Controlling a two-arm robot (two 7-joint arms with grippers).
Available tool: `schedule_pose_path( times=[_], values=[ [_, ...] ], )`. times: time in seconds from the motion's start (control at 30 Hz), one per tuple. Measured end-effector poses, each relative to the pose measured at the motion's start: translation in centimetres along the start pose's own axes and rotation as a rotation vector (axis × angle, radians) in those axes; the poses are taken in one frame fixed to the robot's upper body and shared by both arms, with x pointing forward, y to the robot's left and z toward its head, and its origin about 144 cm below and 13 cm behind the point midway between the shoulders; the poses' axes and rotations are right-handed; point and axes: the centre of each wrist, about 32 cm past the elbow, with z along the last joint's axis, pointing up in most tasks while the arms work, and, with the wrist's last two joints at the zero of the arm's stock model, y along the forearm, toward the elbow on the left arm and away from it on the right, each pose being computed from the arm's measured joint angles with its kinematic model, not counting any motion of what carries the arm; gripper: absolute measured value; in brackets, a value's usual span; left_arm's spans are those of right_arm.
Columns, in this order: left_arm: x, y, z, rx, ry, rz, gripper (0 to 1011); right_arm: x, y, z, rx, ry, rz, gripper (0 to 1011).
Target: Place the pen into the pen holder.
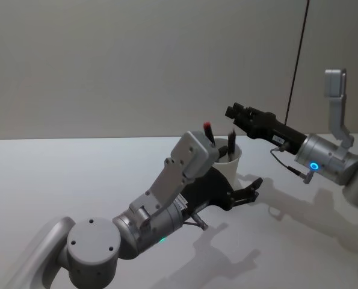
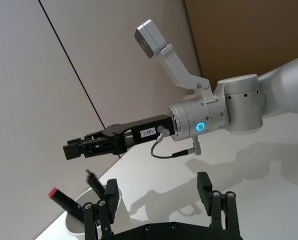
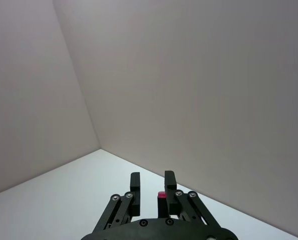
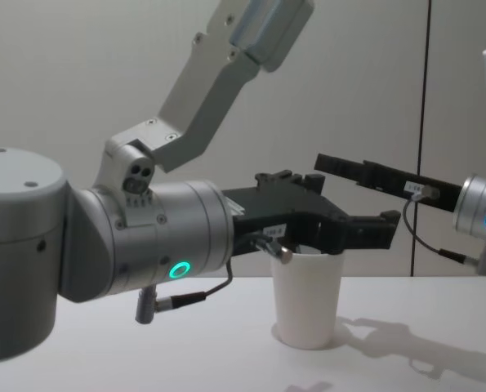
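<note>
Closest to the head camera, the left arm reaches forward across the white surface [image 1: 58,174], and its left gripper [image 1: 242,194] points sideways with fingers spread wide beside the pen holder [image 1: 230,164], one finger close to the cup near its rim and the other well away from it, not visibly pressing it. That single white paper cup stands upright on the surface and holds two pens: one red-capped pen [image 1: 209,132] and one dark pen [image 1: 232,143], both leaning out above the rim. Above and just to the right of the cup, the right gripper [image 1: 233,112] hovers, its fingers parted a little and holding nothing. All around the cup the surface lies bare out to the grey wall [image 1: 136,60].
</note>
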Motion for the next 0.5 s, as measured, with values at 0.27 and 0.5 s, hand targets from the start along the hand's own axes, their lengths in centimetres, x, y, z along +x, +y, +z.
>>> schedule_pose_path(
  times=[0.27,0.5],
  values=[
    [0.0,0.0,0.0,0.0,0.0,0.0,1000,0.06,-0.04,-0.04,-0.015,-0.006,-0.005,485],
    [0.0,0.0,0.0,0.0,0.0,0.0,1000,0.17,-0.18,0.05,-0.015,-0.011,-0.008,711]
  ],
)
